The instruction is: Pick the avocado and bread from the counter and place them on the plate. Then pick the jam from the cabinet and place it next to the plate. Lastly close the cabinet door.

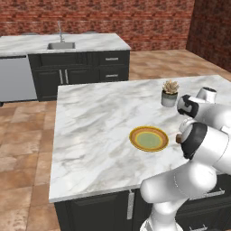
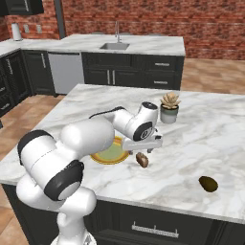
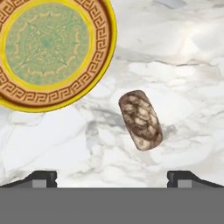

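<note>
Nearest to you, at the lower right of the right base view, the avocado (image 2: 207,183) is lying alone on the counter (image 2: 201,143), well apart from everything else and not yet picked.

Just beyond it, toward the middle of that view, your gripper (image 2: 143,144) is hanging with its jaws spread wide and nothing between them. Right below it the bread (image 3: 140,119) is lying on the marble; in the hand view it is sitting a little right of centre, tilted, with the two finger tips showing at the bottom corners on either side of it. The plate (image 3: 103,61) is filling the upper left of the hand view, near the bread but not touching it, and it is carrying nothing.

So you are judging this as the opening step: lining up over the bread for the first pick. The next move is calling for you to turn the hand so the fingers are closing across the narrow width of the loaf, then lowering straight down before clenching.

Farther back, at the upper right of the counter in the left base view, a potted plant (image 1: 169,94) is standing clear of your path.
</note>
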